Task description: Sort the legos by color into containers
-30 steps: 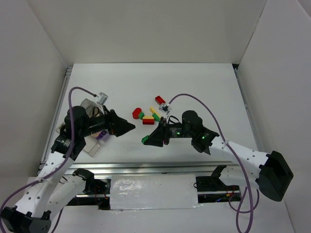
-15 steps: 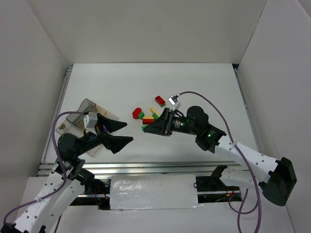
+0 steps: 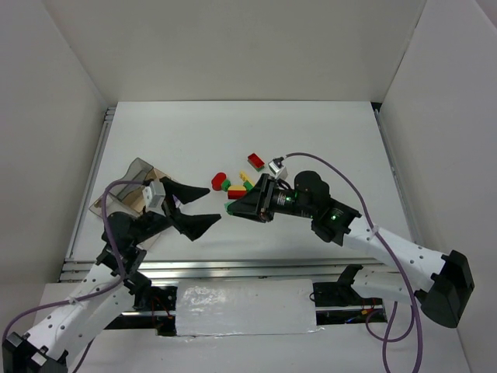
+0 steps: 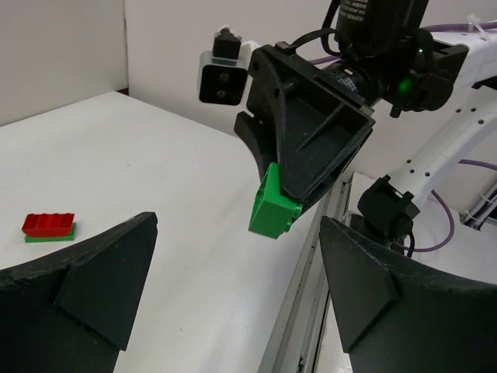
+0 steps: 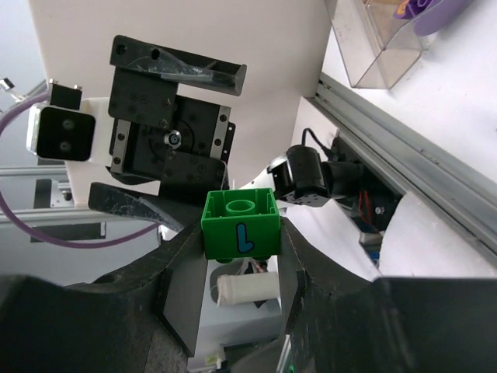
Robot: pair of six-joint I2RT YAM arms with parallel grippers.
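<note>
Near the left edge of the desk, the clear tray is seen, partly hidden by the left arm. In the right wrist view, one purple piece is seen in one of its boxes. What is in the other boxes cannot be told.

Just beside the tray, toward the middle of the desk, the left gripper is held with its fingers wide apart. Nothing is held between them.

In the middle of the desk a small pile of legos is left, red, green and yellow. A red brick is lying a little nearer the far edge.

On the near side of the pile, the right gripper is squeezed tight on a green brick. The brick is held up off the desk and pointed at the left gripper.

The brick is thought to be light, hard and smooth, so it could be dropped if squeezed too softly. It is best pinched on two flat sides, with the round bump on top left free.
</note>
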